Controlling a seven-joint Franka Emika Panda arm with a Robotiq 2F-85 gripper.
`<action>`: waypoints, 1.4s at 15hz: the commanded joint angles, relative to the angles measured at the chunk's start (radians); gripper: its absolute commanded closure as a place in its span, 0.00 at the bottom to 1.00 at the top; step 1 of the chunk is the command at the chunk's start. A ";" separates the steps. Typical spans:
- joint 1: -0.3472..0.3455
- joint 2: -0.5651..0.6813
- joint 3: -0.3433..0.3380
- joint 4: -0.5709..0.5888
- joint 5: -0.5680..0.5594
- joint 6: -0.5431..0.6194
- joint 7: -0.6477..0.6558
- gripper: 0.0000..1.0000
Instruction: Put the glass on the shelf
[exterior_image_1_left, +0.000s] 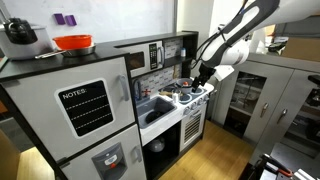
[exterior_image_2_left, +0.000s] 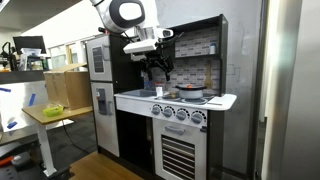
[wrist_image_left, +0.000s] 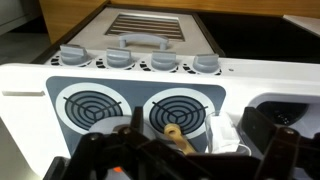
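The glass (wrist_image_left: 222, 132) is small and clear and stands on the white stovetop (wrist_image_left: 120, 75) of the toy kitchen, beside the right burner. My gripper (wrist_image_left: 197, 128) hangs low over the stove with its dark fingers either side of the glass. It is open, with a wide gap on the left. In both exterior views the gripper (exterior_image_1_left: 200, 78) (exterior_image_2_left: 158, 72) is just above the stove, under the hutch. The shelf (exterior_image_1_left: 150, 43) (exterior_image_2_left: 190, 20) is the dark flat hutch top, above and behind the gripper. I can make out the glass in the second exterior view.
A tan wooden utensil (wrist_image_left: 176, 136) lies on the burner left of the glass. A pan (exterior_image_2_left: 190, 92) sits on the stove. A sink (exterior_image_1_left: 155, 106) is beside it. A red bowl (exterior_image_1_left: 73, 43) and silver-grey pot (exterior_image_1_left: 20, 35) stand on the fridge top. A grey cabinet (exterior_image_1_left: 270, 95) stands beyond.
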 joint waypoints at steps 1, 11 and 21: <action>-0.055 0.079 0.079 0.084 0.053 0.042 -0.029 0.00; -0.090 0.206 0.230 0.181 0.149 0.154 -0.078 0.00; -0.200 0.275 0.319 0.231 0.087 0.147 -0.062 0.00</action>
